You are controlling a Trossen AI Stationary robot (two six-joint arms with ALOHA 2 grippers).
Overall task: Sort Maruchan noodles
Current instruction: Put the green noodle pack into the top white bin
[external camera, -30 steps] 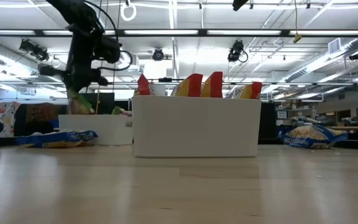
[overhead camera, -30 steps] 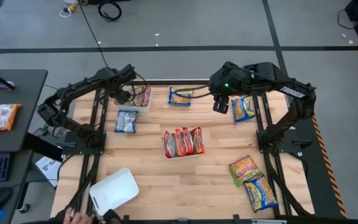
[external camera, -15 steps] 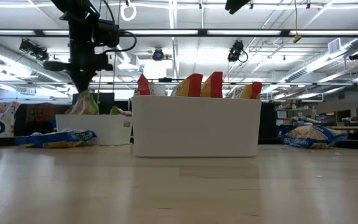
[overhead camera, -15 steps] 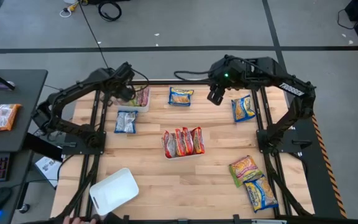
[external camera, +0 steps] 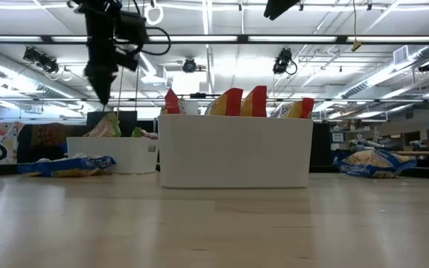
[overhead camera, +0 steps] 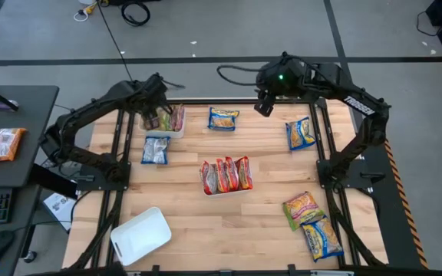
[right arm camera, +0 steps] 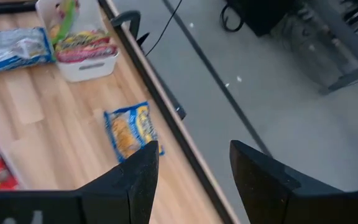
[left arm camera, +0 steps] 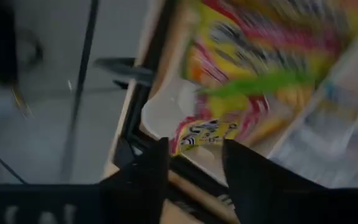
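Maruchan noodles (overhead camera: pixel 225 175) in red and orange packets stand packed on edge in a white tray (overhead camera: pixel 225 190) at the middle of the desk (overhead camera: pixel 259 222), while a second white tray (overhead camera: pixel 176 132) at the far left corner holds a few more packets. The left hand (overhead camera: pixel 158 116) hangs over that corner tray with fingers apart and empty. The right hand (overhead camera: pixel 262 106) hovers open near a blue-and-yellow packet (overhead camera: pixel 222 119) lying at the far edge.

Bare wooden table (overhead camera: pixel 267 222) lies open along the near edge. A full white tray (overhead camera: pixel 225 177) stands mid-table; scattered packets (overhead camera: pixel 313 222) occupy the right corner.
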